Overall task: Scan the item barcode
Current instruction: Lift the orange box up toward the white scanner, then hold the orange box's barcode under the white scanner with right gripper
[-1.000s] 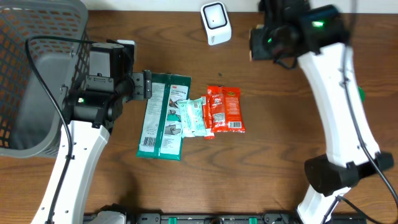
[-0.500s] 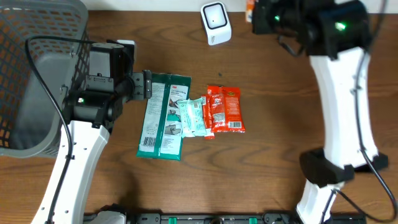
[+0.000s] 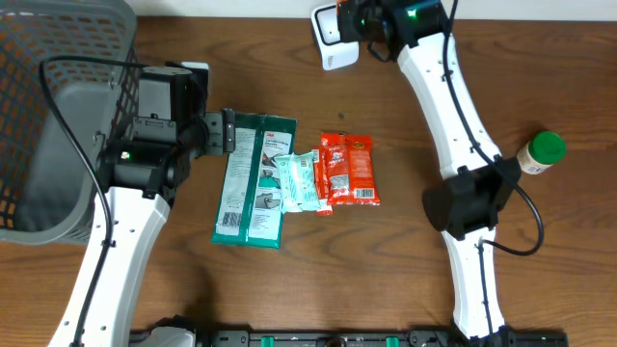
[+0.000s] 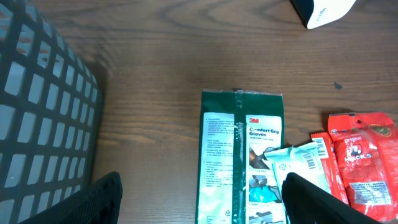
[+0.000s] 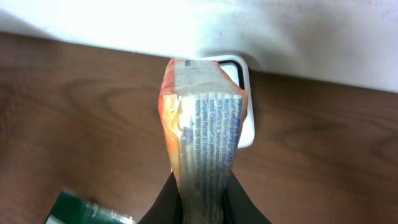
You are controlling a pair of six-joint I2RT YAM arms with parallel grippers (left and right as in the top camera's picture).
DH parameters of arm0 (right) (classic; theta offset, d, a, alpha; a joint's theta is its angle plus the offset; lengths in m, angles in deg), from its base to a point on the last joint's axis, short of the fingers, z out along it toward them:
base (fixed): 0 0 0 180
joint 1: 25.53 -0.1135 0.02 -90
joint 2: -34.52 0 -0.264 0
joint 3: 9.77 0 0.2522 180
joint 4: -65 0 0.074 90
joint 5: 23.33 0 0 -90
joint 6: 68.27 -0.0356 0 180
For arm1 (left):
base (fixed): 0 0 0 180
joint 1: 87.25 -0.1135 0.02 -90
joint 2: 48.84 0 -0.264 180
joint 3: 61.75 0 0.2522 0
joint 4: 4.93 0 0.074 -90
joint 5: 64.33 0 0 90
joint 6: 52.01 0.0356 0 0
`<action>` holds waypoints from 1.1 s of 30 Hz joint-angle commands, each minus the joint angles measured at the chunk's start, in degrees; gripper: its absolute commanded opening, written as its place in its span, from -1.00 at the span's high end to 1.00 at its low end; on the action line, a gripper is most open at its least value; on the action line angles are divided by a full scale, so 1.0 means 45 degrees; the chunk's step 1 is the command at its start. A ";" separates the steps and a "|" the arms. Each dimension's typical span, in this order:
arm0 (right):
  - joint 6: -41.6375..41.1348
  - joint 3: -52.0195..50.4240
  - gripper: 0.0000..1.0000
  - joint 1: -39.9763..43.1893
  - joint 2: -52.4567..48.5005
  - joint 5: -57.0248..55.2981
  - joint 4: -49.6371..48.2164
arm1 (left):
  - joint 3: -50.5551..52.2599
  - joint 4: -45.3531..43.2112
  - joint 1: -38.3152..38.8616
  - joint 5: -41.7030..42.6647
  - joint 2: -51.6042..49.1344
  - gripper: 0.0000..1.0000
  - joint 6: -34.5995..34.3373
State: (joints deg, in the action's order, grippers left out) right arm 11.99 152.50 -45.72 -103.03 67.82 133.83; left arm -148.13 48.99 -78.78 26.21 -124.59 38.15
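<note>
Packet (image 5: 202,124): pinched by its lower end in right gripper's (image 5: 200,208) closed jaws, held up in front of scanner (image 5: 244,102). Left gripper (image 3: 228,132): jaws wide apart, empty, beside green pack (image 3: 253,183).

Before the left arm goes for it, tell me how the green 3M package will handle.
The green 3M package lies flat with a back seam, so it is probably a thin, floppy, light pouch. A white packet overlaps its edge, so pushing would likely drag that along.
</note>
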 commanded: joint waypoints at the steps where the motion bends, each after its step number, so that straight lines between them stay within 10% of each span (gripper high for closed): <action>1: 0.0228 0.0117 0.98 -0.0131 -0.0763 -0.0525 -0.0597 | -0.0019 0.0029 -0.0005 -0.0063 -0.0053 -0.65 -0.0053; 33: -0.1860 0.0117 0.98 -0.0058 -0.3143 -0.1263 -0.3536 | -0.0019 0.0024 -0.0005 -0.0068 -0.0053 -0.65 -0.0058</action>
State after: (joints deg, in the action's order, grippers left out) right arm 8.30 152.43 -45.70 -117.20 62.75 118.25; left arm -148.13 49.02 -78.78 26.19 -124.59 38.15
